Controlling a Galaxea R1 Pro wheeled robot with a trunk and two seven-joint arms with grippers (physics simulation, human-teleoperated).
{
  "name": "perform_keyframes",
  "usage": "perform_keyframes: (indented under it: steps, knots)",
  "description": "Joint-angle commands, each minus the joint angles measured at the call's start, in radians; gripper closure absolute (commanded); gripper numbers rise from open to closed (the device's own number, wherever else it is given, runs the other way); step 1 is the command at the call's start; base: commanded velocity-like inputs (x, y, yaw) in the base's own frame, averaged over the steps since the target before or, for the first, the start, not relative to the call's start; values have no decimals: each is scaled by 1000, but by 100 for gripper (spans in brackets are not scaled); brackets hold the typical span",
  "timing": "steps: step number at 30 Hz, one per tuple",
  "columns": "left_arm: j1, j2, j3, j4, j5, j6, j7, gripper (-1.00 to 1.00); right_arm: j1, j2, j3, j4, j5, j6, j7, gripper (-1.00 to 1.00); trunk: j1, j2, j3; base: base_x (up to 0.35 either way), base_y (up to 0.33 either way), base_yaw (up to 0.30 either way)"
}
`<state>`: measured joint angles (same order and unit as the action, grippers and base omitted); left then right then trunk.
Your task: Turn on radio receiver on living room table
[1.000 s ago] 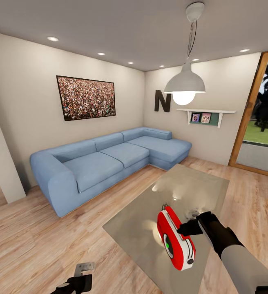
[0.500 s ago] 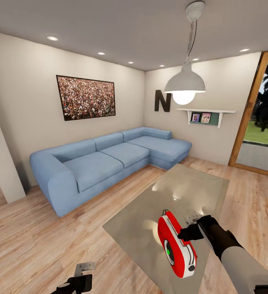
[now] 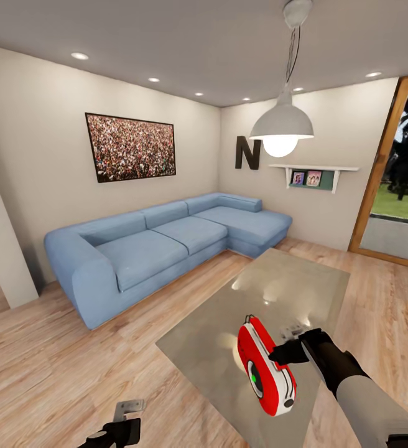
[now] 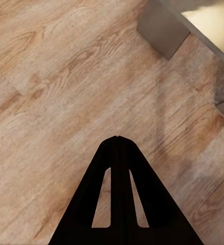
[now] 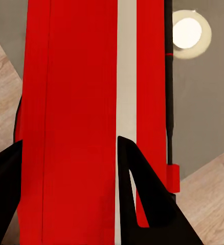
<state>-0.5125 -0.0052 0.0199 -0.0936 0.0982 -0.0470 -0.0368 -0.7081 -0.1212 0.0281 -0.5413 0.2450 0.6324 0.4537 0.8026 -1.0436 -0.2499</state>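
Left gripper point(image 3: 118, 430): you've got its fingers point(image 4: 117, 153) pressed together, nothing between, low over the wood floor point(image 3: 61, 367).
Right gripper point(image 3: 285, 353): you're clamped on the radio receiver point(image 3: 265, 366), lifted above the table's point(image 3: 229, 336) near end, dial facing you.
Sofa point(image 3: 160, 242): beyond the table, along the far walls.
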Motion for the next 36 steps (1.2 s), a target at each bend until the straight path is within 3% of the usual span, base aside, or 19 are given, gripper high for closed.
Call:
perform_keyframes:
  steps: [1, 9, 30, 36]
  knots:
    - [0, 0, 0, 0, 0, 0, 0, 100, 0, 0, 0, 0, -4, 0, 0, 100, 4, -7, -3, 0, 0, 0]
    - [0, 1, 0, 0, -1, -1, 1, 100, 0, 0, 0, 0, -5, 2, 0, 100, 35, -63, -28, 0, 0, 0]
    - [0, -3, 0, 0, 0, 1, -8, 100, 0, 3, 0, 15, -4, 3, 1, 100, 35, -63, -28, 0, 0, 0]
    - [0, -4, 0, 0, 0, 1, -6, 100, 0, 11, 1, 15, -5, 3, 2, 100, 58, -105, -47, 0, 0, 0]
